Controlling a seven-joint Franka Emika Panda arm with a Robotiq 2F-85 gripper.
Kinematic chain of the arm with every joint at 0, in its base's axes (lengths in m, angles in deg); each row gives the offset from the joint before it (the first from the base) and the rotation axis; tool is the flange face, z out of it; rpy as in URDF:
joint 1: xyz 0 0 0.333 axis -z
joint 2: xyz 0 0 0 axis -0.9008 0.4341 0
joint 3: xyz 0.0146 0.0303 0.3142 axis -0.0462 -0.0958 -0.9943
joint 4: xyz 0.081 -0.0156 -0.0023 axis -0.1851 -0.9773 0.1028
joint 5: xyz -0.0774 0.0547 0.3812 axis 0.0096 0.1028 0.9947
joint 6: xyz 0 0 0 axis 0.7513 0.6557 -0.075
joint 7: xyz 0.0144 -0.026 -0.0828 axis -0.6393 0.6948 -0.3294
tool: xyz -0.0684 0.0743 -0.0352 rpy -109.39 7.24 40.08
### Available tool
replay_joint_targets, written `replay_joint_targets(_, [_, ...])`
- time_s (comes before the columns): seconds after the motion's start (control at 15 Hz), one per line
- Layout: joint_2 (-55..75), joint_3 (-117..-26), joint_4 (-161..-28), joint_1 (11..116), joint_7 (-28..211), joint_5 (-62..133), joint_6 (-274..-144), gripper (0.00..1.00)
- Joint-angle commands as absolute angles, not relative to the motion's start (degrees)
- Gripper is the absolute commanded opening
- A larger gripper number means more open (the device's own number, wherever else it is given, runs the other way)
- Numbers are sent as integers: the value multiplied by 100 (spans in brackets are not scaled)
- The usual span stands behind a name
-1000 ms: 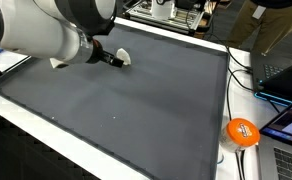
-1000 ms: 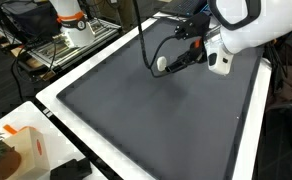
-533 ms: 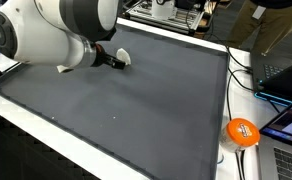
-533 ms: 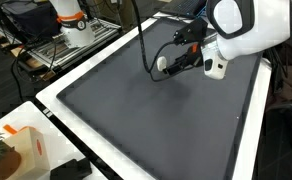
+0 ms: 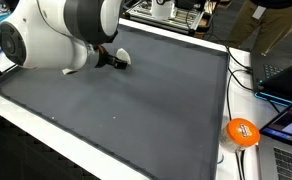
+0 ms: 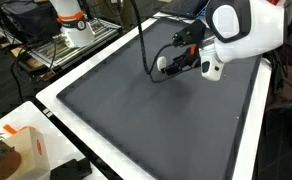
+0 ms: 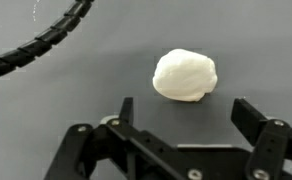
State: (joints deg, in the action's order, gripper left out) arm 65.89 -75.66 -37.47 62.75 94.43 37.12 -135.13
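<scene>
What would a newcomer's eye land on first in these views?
A white rounded lump lies alone on the dark grey mat. The open tool hovers just short of it, not touching. An orange round object sits beside the mat.

Soft, even room light fell from above on the grey mat point(image 5: 146, 115), whose surface read flat and dull in both exterior views. Over the mat's far corner the robot arm point(image 5: 51, 40), close to the lens, loomed large, its white shell bright and slightly soft. In the wrist view the white lump point(image 7: 184, 75) on the mat cast only a faint shadow at its base, its crown nearly washed out. The gripper point(image 7: 186, 112) showed dark against the mat, and the cable point(image 7: 36, 45) was a little blurred. All pictures were coarse.
</scene>
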Motion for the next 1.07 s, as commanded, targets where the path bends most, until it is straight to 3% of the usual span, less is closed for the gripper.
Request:
replay_joint_targets(0.0, [6804,-7629,-3394,6313,9531,3835,-13253,100])
replay_joint_targets(1.0, [5923,-7731,-3559,6506,10484,4390,-13236,100])
